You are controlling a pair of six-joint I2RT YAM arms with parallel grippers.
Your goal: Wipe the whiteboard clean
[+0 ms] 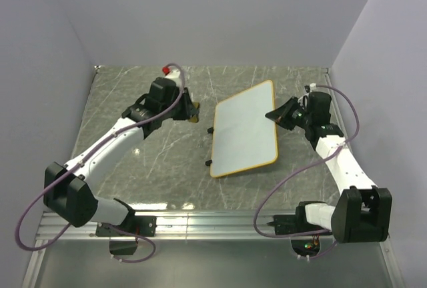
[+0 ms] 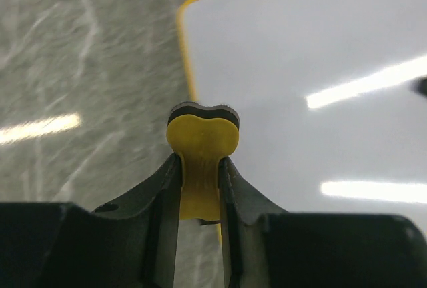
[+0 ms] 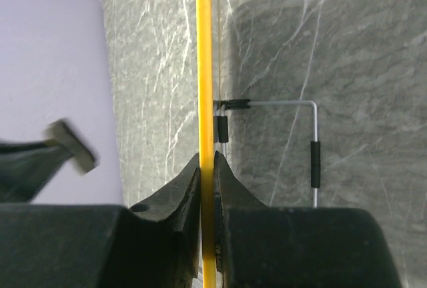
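Left gripper [image 2: 200,160]: jaws clamped on the narrow waist of a yellow eraser [image 2: 202,138], whose dark felt strip faces away from the wrist. In the left wrist view the eraser's head sits at the yellow frame edge of the whiteboard [image 2: 320,55]. Whether felt touches board cannot be told. From above, this gripper [image 1: 189,109] sits just off the board's far-left corner.

Right gripper [image 3: 207,163]: fingers pinched tight on the board's thin yellow frame, seen edge-on. From above, the grip [image 1: 273,116] is on the board's right long edge, toward the far end.

Whiteboard [image 1: 245,131]: mid-table between the arms, long axis slanted. Its face is plain white with strip-light glare, and small black clips line the left long edge. A bent wire leg [image 3: 293,104] with black sleeves shows beside the frame.

Grey marbled table [image 1: 153,161] underneath.
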